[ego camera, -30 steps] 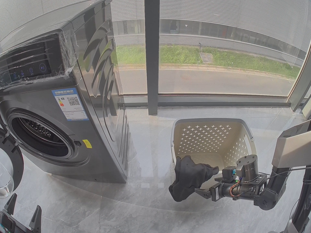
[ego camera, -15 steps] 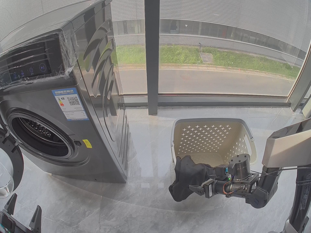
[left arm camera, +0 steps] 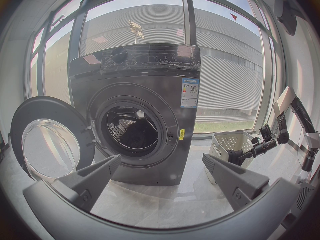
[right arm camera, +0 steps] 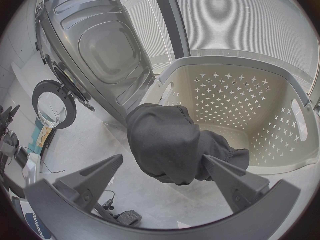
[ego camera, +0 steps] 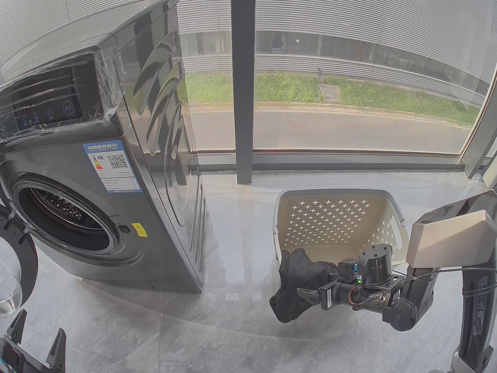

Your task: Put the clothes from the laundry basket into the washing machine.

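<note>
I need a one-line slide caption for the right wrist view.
Open right gripper at a dark garment draped over the basket, with the washer behind.

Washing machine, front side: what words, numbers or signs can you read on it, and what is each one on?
Blue-headed label on the washing machine, with a square code: print too small to read.
Yellow sticker beside the door opening: too small to read.
Control panel under plastic film: glowing icons, no legible words.
Nothing can be quoted reliably.
</note>
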### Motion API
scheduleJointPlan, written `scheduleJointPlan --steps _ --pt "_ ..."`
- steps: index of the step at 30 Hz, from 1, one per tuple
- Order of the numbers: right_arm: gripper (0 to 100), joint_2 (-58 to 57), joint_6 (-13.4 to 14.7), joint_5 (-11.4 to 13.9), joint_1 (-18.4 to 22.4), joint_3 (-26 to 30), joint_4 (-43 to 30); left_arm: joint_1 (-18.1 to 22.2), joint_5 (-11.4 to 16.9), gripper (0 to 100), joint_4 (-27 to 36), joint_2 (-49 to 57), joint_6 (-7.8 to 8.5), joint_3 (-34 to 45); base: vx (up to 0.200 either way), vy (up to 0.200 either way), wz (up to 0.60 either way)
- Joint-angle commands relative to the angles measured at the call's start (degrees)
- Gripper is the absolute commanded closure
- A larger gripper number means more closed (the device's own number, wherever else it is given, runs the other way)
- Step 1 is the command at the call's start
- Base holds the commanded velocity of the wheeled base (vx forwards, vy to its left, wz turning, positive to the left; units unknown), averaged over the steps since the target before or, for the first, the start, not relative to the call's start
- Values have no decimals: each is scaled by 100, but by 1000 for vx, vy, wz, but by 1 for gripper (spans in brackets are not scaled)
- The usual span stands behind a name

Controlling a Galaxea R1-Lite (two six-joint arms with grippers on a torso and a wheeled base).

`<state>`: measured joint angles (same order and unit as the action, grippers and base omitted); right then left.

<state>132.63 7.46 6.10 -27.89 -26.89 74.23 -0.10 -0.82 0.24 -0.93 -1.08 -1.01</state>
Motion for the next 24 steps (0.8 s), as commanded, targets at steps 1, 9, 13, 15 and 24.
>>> scheduleJointPlan --steps 1,9,13,15,24 --pt "100 193 1 6 3 -27 74 1 -6 0 2 93 -6 75 0 0 0" --pt "100 193 10 58 -15 -9 171 1 -6 0 2 93 3 75 0 0 0" --pt "100 193 1 67 12 53 355 1 -6 0 2 93 3 75 0 0 0" --pt "100 131 1 76 12 158 426 1 -6 0 2 93 3 75 0 0 0" --pt "100 -871 54 164 -58 931 637 1 -6 0 2 93 3 75 0 0 0"
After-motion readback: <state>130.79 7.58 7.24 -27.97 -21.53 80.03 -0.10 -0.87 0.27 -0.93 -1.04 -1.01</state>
